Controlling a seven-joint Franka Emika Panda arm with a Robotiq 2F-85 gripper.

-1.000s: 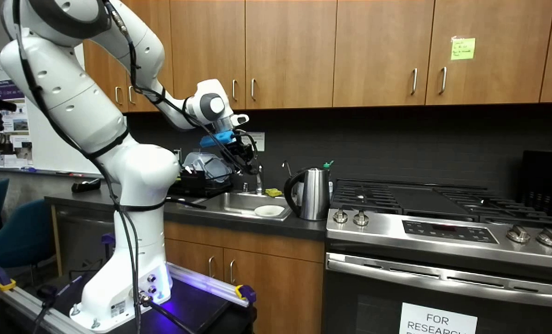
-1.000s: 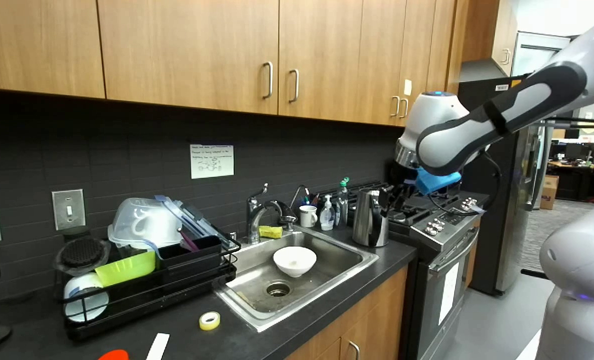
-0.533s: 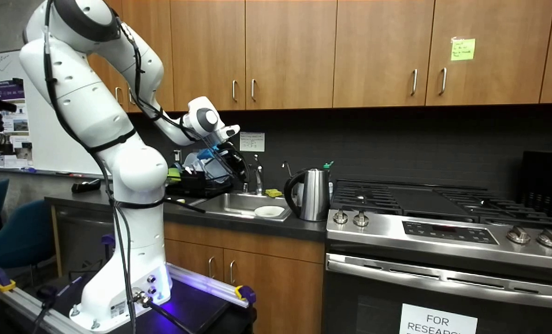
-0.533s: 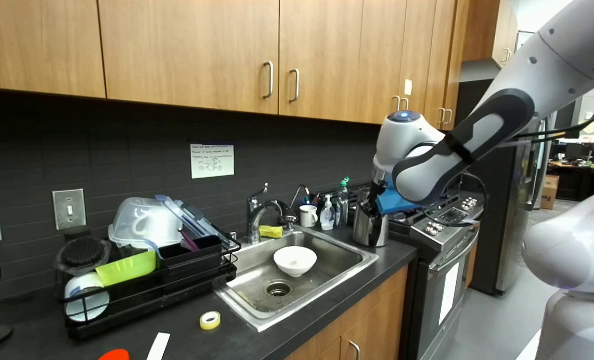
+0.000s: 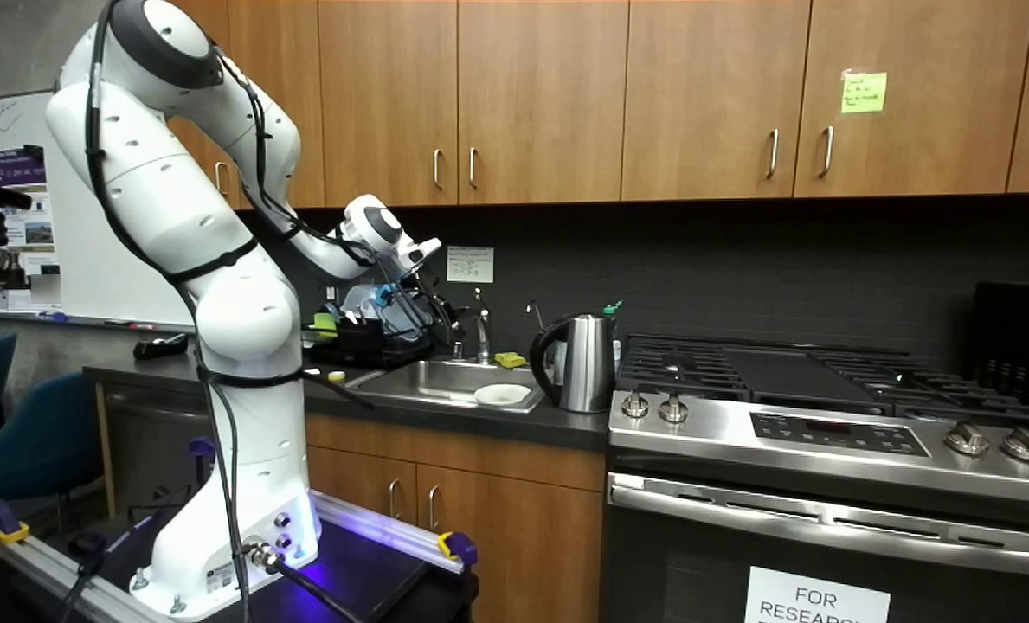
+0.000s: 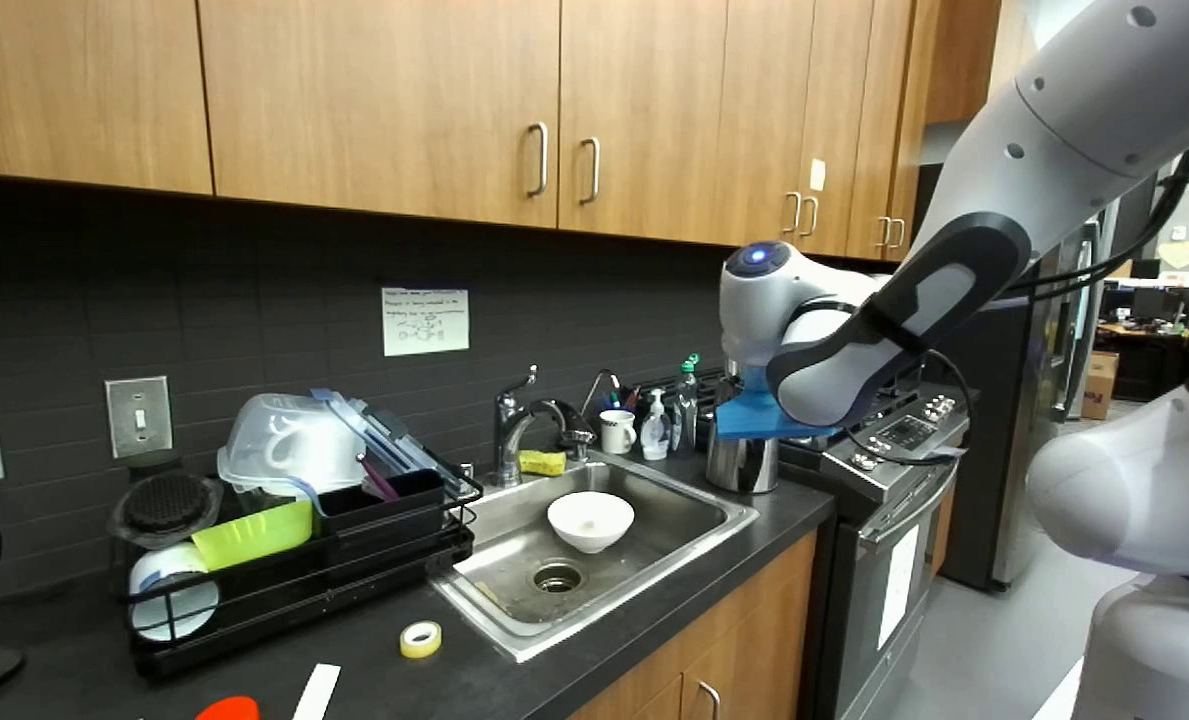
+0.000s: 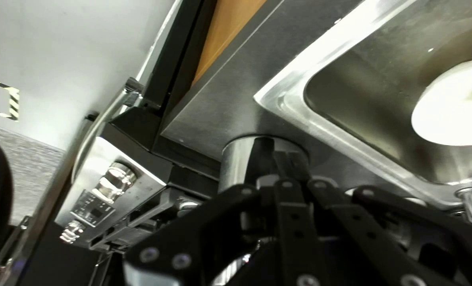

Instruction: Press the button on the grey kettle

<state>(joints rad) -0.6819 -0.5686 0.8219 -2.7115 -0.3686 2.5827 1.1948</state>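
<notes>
Dips lower and farther left in an exterior view than half a second ago, judging by the wrist end of the white arm point(image 5: 163, 195). Shows the grey kettle point(image 5: 588, 363) there, upright on the dark counter point(image 5: 566, 428) between the sink point(image 5: 445, 374) and the stove point(image 5: 713, 433), apart from the arm. Gleams silver in bright and darker upright bands, tapers slightly toward the top, and bears a dark, curved handle point(image 5: 537, 359) on the sink side. In an exterior view, hides more of its height than before behind the blue pad point(image 6: 759, 417) on the arm, leaving mainly the lower steel wall in sight. In the wrist view, looks foreshortened and shiny beside the counter's edge, with a dark strip point(image 7: 260, 159) down the wall. Impossible to name that strip as handle or reflection. Clenched at the gripper point(image 7: 290, 157), with its tips together or very nearly, passing in front of the kettle.
</notes>
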